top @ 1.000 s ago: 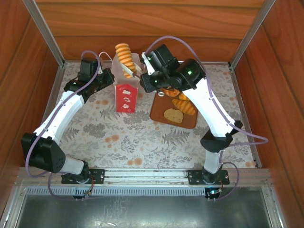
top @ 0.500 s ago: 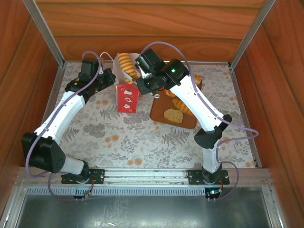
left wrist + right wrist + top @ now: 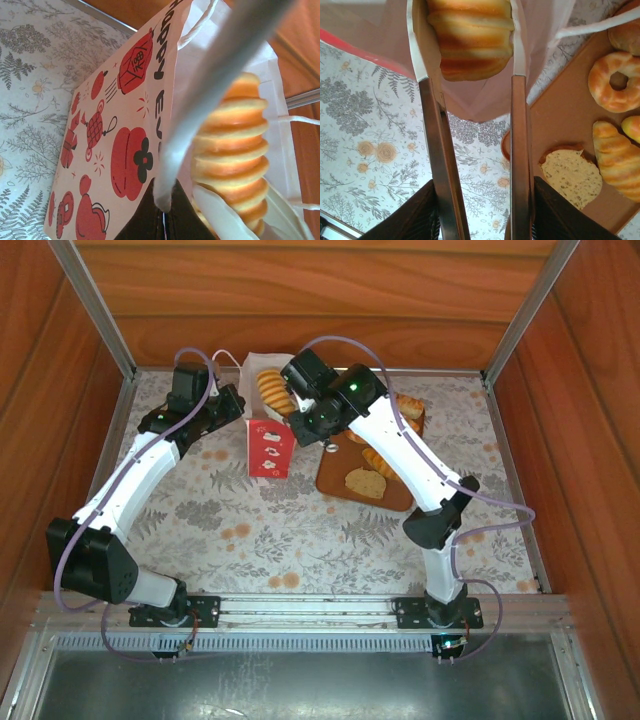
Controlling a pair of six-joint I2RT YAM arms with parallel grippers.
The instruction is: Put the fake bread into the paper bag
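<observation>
Ridged roll (image 3: 470, 37) sits in the open mouth of the paper bag (image 3: 268, 448), clamped between both fingers of the right gripper (image 3: 467, 25). Left gripper (image 3: 164, 212) pinched closed on the bag's top rim. Bag upright on floral worktop (image 3: 370, 150). Just beside it, brown board (image 3: 560, 115) carries ring (image 3: 615, 82), slice (image 3: 572, 172) and croissant (image 3: 617, 157).

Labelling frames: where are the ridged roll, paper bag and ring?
Ridged roll (image 3: 470, 37), right wrist view, its middle.
Paper bag (image 3: 115, 150), left wrist view, printed front.
Ring (image 3: 599, 84), right wrist view, left rim.
</observation>
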